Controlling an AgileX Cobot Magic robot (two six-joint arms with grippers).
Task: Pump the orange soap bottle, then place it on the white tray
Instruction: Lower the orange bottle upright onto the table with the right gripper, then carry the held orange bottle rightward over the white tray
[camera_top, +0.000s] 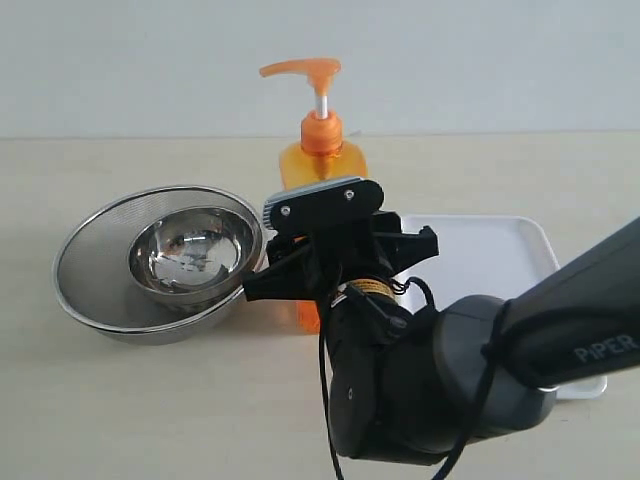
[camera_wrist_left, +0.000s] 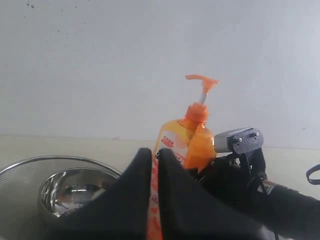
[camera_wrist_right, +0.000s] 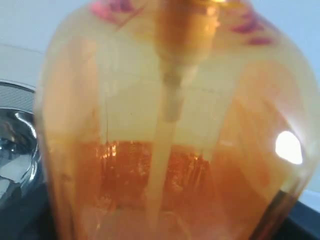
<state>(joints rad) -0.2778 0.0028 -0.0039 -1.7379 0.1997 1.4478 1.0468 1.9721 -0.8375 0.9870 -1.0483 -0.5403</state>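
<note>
The orange soap bottle (camera_top: 322, 160) stands upright at the middle of the table, its pump head (camera_top: 303, 68) raised on the white stem. My right gripper (camera_top: 335, 255) is closed round the bottle's upper body, and the bottle (camera_wrist_right: 170, 125) fills the right wrist view. Dark finger edges (camera_wrist_right: 295, 215) show at its sides. The white tray (camera_top: 500, 250) lies just right of the bottle, partly hidden by the right arm. My left gripper (camera_wrist_left: 155, 152) is shut, holds nothing, and stands short of the bottle (camera_wrist_left: 192, 140). It is out of the exterior view.
A round steel bowl (camera_top: 190, 250) sits inside a wire mesh strainer (camera_top: 95, 270) directly left of the bottle, nearly touching it. The bowl (camera_wrist_left: 70, 190) also shows in the left wrist view. The right arm (camera_top: 480, 370) covers the near right of the table.
</note>
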